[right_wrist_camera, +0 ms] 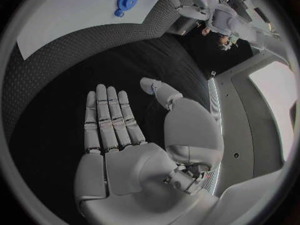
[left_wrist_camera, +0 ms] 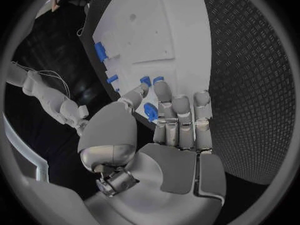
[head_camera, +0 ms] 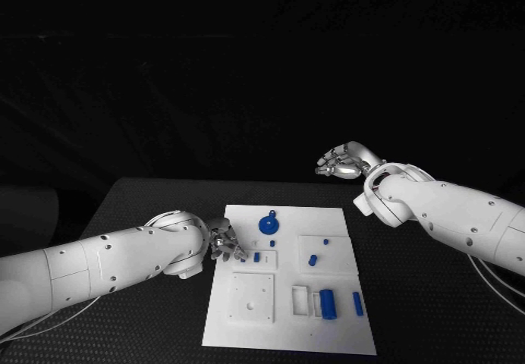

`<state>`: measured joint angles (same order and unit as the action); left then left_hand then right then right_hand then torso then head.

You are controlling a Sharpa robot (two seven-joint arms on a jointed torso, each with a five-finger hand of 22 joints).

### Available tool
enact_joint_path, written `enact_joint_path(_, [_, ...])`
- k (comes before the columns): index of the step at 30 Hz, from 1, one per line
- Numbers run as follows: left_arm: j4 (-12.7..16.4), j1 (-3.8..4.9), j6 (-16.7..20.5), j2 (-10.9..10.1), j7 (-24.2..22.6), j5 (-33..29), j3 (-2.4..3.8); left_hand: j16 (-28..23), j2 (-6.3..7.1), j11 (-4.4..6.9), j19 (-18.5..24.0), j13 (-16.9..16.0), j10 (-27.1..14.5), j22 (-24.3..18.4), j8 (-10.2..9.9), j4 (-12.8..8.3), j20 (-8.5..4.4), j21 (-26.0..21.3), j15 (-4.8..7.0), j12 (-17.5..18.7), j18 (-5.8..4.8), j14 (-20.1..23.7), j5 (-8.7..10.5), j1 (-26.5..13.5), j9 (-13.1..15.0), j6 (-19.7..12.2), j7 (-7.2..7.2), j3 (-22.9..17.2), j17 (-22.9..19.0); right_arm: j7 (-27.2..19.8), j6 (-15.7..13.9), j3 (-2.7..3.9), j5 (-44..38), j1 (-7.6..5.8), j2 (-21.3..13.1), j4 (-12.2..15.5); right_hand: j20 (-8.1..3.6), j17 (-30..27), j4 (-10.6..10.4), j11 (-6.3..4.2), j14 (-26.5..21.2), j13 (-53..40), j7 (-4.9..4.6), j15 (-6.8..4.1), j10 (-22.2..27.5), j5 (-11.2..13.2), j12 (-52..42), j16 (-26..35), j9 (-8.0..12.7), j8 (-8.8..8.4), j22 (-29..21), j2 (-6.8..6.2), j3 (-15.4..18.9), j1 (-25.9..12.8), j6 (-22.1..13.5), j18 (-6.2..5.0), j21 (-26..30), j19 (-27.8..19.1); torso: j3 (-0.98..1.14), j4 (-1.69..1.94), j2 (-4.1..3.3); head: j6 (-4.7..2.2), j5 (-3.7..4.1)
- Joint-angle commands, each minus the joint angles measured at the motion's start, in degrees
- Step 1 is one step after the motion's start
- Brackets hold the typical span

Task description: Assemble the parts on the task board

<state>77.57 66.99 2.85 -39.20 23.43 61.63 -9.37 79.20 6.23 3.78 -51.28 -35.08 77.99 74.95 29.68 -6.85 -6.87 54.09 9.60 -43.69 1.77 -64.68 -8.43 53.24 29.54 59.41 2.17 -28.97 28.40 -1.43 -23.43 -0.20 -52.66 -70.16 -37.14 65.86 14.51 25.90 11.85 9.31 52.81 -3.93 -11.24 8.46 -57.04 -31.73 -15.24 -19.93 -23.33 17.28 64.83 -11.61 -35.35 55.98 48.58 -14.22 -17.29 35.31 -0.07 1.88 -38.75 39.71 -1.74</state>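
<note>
Nearest the head camera, two long blue parts (head_camera: 327, 303) are seen on the task board (head_camera: 287, 345), one lying in a recess at the board's near right and a thinner one (head_camera: 358, 303) just beside it; a square white block (head_camera: 253, 297) with a hole is set to their left on the board. Further up the board, small blue pegs (head_camera: 312, 259) are stood in a raised white square, and a round blue disc with a tab (head_camera: 268, 224) is placed near the board's far edge. The left hand (head_camera: 227, 243) is held at the board's left edge, level with the small pegs; in the left wrist view a small blue piece (left_wrist_camera: 150, 111) is seen between the thumb and the curled fingers (left_wrist_camera: 181, 116), but it is judged to lie on the board beyond them, not to be pinched. The right hand (head_camera: 344, 161) is raised well beyond the board's far right corner, and its fingers (right_wrist_camera: 112, 116) are laid straight side by side, nothing being held. All the parts are judged to be light, rigid plastic, smooth and apt to slip or roll; the small pegs are best taken by fingertip pinch across their sides, the long pieces at mid-length, and the disc at its rim or tab.
</note>
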Motion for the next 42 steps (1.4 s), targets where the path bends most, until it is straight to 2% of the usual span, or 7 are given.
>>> enact_joint_path(1, [0.1,-0.11,-2.2,0.1,-0.9,-1.1,0.01,-0.4,-1.19,-0.17,0.5,0.0,-0.5,0.9,-0.6,-2.0,-7.51,-0.4,-0.21,0.4,-0.88,0.7,-0.49,2.2,-0.1,0.0,0.47,-0.4,-0.1,-0.3,0.6,0.02,-0.1,0.04,0.0,0.1,0.02,-0.1,-0.3,0.17,-0.5,0.0,0.11,-0.04,-0.2,-0.2,0.2,0.4,0.1,0.36,0.1,0.05,0.0,0.7,-0.4,-0.2,0.3,-0.3,0.01,-0.01,-0.01,0.05,0.05])
enact_joint_path(5, [-0.1,-0.16,-2.2,0.1,-1.0,-1.3,-0.01,-0.3,-2.51,-0.51,0.6,0.0,-0.7,0.9,-1.7,-3.5,-7.39,-0.5,-0.47,0.4,-1.06,0.8,-0.57,3.4,-0.5,-1.4,0.88,-0.7,-0.1,-0.2,0.6,0.02,-0.1,0.04,0.0,0.0,0.02,-0.1,-0.3,0.17,-0.5,0.0,0.11,-0.04,-0.2,-0.2,0.2,0.4,0.1,0.37,0.1,0.06,0.0,0.7,-0.4,-0.2,0.3,-0.3,0.0,-0.03,0.0,0.09,0.03])
enact_joint_path(12, [-0.7,-0.35,-1.7,0.4,-1.2,-1.6,-0.03,-0.2,-4.45,-0.69,0.6,0.1,-0.8,0.9,-2.2,-4.1,-7.26,-0.6,-0.63,0.4,-1.2,0.9,-0.57,3.8,-0.6,-1.6,1.04,-0.8,-0.2,-0.3,0.6,0.02,-0.1,0.05,0.0,0.0,0.02,-0.1,-0.3,0.17,-0.5,0.0,0.11,-0.04,-0.2,-0.2,0.2,0.4,0.1,0.37,0.1,0.07,0.0,0.7,-0.4,-0.2,0.3,-0.3,0.01,-0.04,-0.01,0.1,0.08])
enact_joint_path(24, [-1.1,-0.52,-0.4,0.5,-1.7,-2.5,-0.02,0.0,-9.42,-1.18,0.7,0.1,-0.8,1.0,-4.0,-4.5,-7.03,-0.7,-1.04,0.2,-1.23,1.0,-0.41,3.2,-0.7,-2.8,1.61,-0.8,-0.2,-0.2,0.6,0.02,-0.1,0.06,0.0,0.0,0.03,-0.1,-0.4,0.17,-0.5,0.0,0.11,-0.04,-0.2,-0.2,0.3,0.4,0.1,0.39,0.1,0.09,0.0,0.7,-0.4,-0.2,0.4,-0.3,0.03,-0.03,0.0,0.16,0.12])
enact_joint_path(30, [-1.5,-0.52,-0.7,0.5,-1.4,-2.2,-0.02,0.1,-11.86,-1.41,0.8,0.1,-0.9,1.1,-4.9,-5.9,-6.94,-0.6,-1.19,0.1,-1.14,1.1,-0.11,3.5,-0.6,-3.9,1.89,-1.0,-0.1,-0.2,0.6,0.02,-0.1,0.06,0.0,0.0,0.04,-0.1,-0.4,0.17,-0.6,0.0,0.11,-0.04,-0.2,-0.2,0.3,0.4,0.1,0.39,0.1,0.09,0.0,0.6,-0.4,-0.2,0.4,-0.3,0.04,-0.07,0.01,0.19,0.1])
enact_joint_path(38, [-1.5,-0.53,-0.4,0.4,-1.4,-1.9,0.0,0.3,-13.59,-1.76,0.8,0.0,-1.0,1.1,-5.5,-7.8,-6.72,-0.5,-1.51,-0.1,-1.11,1.1,-1.02,3.4,-0.2,-5.1,2.27,-0.9,-0.1,-0.2,0.6,0.02,-0.1,0.06,0.0,0.0,0.04,-0.1,-0.4,0.17,-0.6,0.0,0.11,-0.04,-0.2,-0.2,0.3,0.4,0.1,0.4,0.2,0.11,0.0,0.6,-0.4,-0.2,0.4,-0.3,0.02,-0.03,-0.01,0.29,0.14])
enact_joint_path(42, [-1.5,-0.53,-0.7,0.4,-1.4,-1.9,0.0,0.3,-13.89,-1.76,0.8,0.0,-1.0,1.1,-5.5,-8.0,-6.68,-0.5,-1.51,-0.1,-1.08,1.1,-0.97,3.4,-0.1,-5.1,2.28,-0.9,-0.1,-0.2,0.7,0.02,-0.1,0.07,0.0,0.0,0.04,-0.1,-0.4,0.16,-0.6,0.0,0.11,-0.04,-0.2,-0.2,0.3,0.4,0.1,0.41,0.2,0.12,0.0,0.6,-0.4,-0.2,0.4,-0.3,0.01,-0.02,-0.01,0.36,0.19])
